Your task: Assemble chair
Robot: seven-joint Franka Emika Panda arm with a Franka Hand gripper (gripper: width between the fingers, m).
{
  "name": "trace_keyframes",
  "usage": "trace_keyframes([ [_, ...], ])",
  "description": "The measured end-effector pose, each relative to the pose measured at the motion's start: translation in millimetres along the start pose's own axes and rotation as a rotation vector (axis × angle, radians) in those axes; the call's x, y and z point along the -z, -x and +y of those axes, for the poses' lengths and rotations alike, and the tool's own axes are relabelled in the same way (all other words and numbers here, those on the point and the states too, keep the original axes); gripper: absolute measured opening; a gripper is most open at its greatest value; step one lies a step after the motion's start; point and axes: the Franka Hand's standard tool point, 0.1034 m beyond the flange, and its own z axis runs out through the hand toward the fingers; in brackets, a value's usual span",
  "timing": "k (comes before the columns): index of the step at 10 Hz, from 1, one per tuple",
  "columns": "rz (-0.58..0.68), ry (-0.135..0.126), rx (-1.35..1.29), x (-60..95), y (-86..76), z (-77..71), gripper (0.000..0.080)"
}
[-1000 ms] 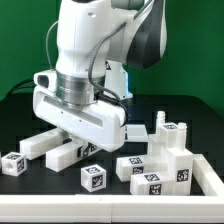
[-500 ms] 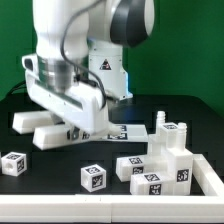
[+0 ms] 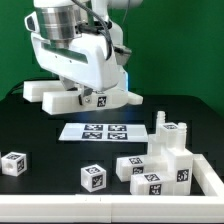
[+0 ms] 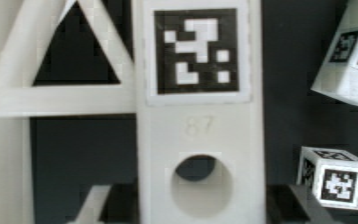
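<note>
Step in hand, as I read it: carrying one chair part over to the build. The arm (image 3: 75,45) has the braced frame (image 3: 55,94) up in the air, apparently clear of the table (image 3: 40,135), above & behind the marker board (image 3: 100,131) and toward the ext. view's left. The jaws are mostly hidden by the hand's body and the frame itself, but they look clamped on the frame, since it hangs under the hand w/ nothing else bearing it. The wrist view looks close onto the part: a flat bar w/ a tag (image 4: 197,50) on it, a round hole (image 4: 202,172) further along the same bar, and a triangular opening of the bracing beside it. The rest of the chair is on the table: a left cube (image 3: 12,163) near the front at the ext. view's left, a centre cube (image 3: 93,177) near front middle, and a cluster of blocky parts (image 3: 165,160) at the ext. view's right w/ two short posts sticking up. Can't tell whether that cluster is already joined or just pushed together. The task looks early-to-mid, as several pieces are loose. Next move, my guess: swing the frame across to the cluster, turn it so the mating face & hole line up w/ whatever goes in, then lower it slow & square. It needs clearance over the marker board and cubes on the way. The frame is long, so its far end could clip the posts.
</note>
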Motion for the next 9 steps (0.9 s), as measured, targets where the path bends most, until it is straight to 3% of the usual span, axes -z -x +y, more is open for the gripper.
trace_keyframes([
  [2, -0.005, -0.003, -0.015, -0.8, 0.0, 0.0, 0.0288],
  [3, -0.016, -0.029, -0.061, 3.6, -1.7, -3.2, 0.0288],
  [4, -0.060, -0.052, -0.134, 24.0, 1.7, -13.9, 0.0288],
  [5, -0.073, -0.116, -0.196, 52.5, -3.7, -32.6, 0.0288],
  [6, -0.067, -0.157, -0.247, 67.8, -9.6, -45.5, 0.0288],
  [7, -0.057, -0.168, -0.296, 76.6, -10.7, -57.2, 0.0288],
  [9, -0.053, -0.169, -0.291, 77.3, -11.2, -60.0, 0.0288],
])
